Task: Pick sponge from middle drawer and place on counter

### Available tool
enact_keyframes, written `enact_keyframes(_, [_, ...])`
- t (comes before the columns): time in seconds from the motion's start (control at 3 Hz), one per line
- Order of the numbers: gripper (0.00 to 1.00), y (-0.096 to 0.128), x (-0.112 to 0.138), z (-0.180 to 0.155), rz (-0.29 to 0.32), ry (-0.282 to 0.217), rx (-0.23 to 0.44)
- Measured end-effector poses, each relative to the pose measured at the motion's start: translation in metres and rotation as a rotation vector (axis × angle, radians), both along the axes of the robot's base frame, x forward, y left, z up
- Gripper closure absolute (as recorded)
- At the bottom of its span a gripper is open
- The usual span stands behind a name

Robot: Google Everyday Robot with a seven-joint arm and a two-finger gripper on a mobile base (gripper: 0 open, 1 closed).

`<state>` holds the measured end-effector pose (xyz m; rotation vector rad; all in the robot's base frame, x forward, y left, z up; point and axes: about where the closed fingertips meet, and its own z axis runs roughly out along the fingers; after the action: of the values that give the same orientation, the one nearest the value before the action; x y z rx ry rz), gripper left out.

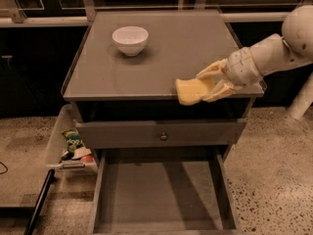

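Observation:
My gripper reaches in from the right and is shut on the pale-yellow sponge. It holds the sponge over the front right edge of the grey counter, partly overhanging that edge. The middle drawer is pulled open below, and its flat grey floor is bare. The white arm extends off to the upper right.
A white bowl stands on the counter's back left. A closed grey drawer front with a small knob sits above the open drawer. A clear bin with snack packets stands on the floor at the left. A white post is at the right.

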<state>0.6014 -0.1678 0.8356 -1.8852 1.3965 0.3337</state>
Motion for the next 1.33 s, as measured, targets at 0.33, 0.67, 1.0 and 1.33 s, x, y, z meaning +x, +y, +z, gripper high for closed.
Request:
enact_keyframes(0.33, [1.00,0.009,0.035,0.011,0.015,0.044,0.055])
enact_keyframes(0.67, [1.00,0.001,0.048,0.039,-0.008,-0.020,0.068])
enact_keyframes(1.0, [1.00,0.004,0.042,0.038,-0.022,-0.009,0.048])
enact_keyframes(1.33, [1.00,0.005,0.035,0.045,-0.057,-0.020,0.041])
